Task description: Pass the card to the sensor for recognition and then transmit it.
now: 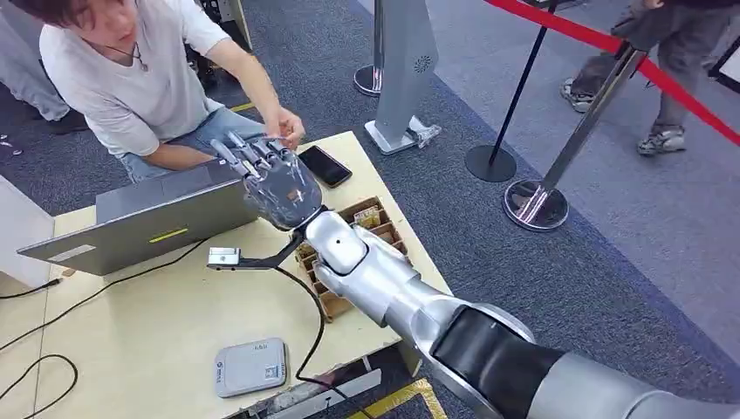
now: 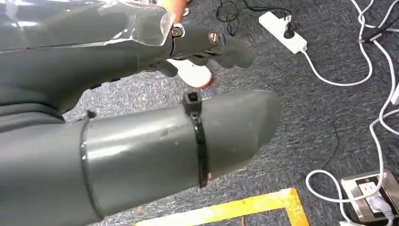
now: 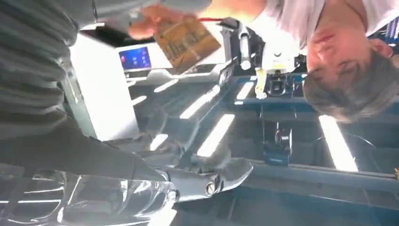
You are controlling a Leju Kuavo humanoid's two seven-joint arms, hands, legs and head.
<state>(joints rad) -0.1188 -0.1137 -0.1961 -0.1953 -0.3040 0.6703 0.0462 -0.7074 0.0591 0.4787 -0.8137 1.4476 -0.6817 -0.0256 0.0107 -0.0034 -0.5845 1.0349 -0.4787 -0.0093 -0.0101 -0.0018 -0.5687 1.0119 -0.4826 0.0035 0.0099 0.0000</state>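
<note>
Though blurred, seemingly tan printed card (image 3: 187, 41)

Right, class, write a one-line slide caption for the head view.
Robot's right hand raised over the table, meeting a seated person's hand beside a laptop and phone.

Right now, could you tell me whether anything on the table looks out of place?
Nothing looks spilled or damaged. Only the phone lies at an angle near the far corner of the table, just beyond the right hand.
</note>
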